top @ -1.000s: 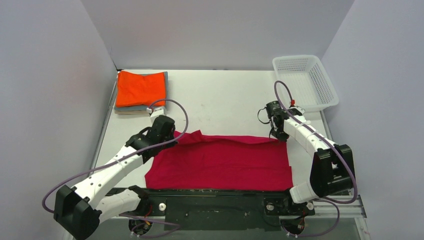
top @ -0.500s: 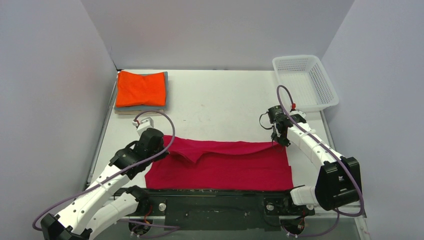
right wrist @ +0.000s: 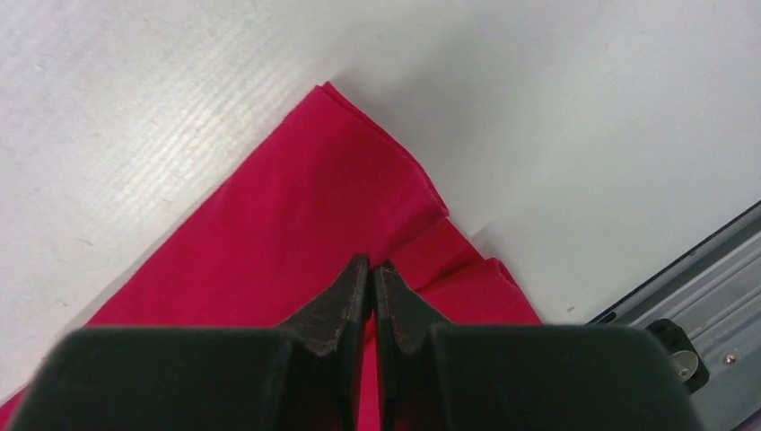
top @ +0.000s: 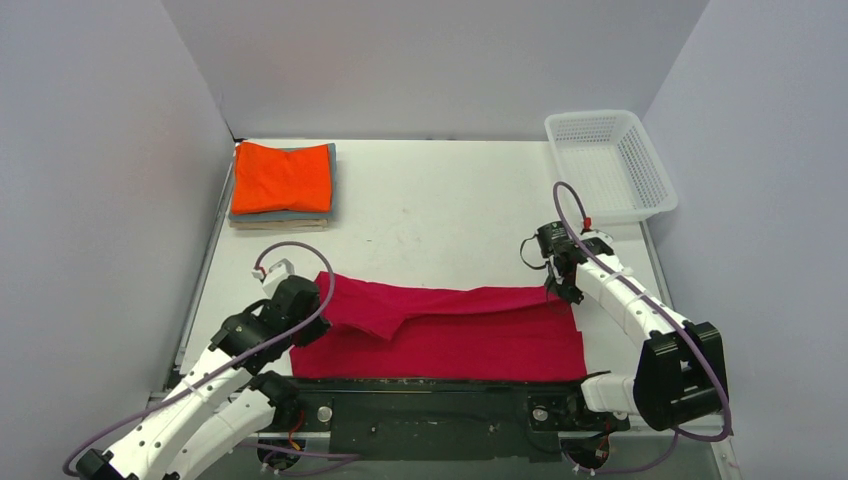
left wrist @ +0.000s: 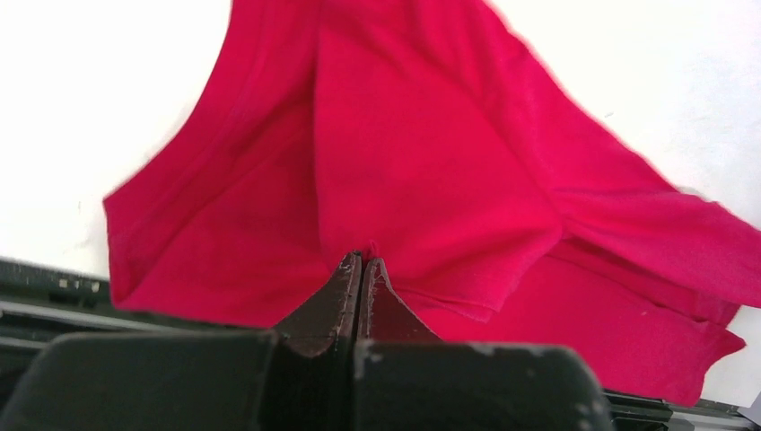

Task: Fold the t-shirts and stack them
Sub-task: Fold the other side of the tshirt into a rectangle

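The left end effector (left wrist: 361, 262) and right end effector (right wrist: 371, 266) each clamp an end of the red tee's (top: 450, 338) far edge, at 6 o'clock on the bench (top: 440, 200), apparently to fold it nearward before stacking on the orange tee (top: 282, 177) at 10 o'clock.

White plastic mesh basket (top: 590, 116), rectangular, at the far right corner of the table. White flat table (top: 450, 210), faint scuffs mid-surface. Black metal rail (top: 430, 400) runs along the near edge. Plain grey wall panels (top: 430, 60) enclose the left, far and right edges.
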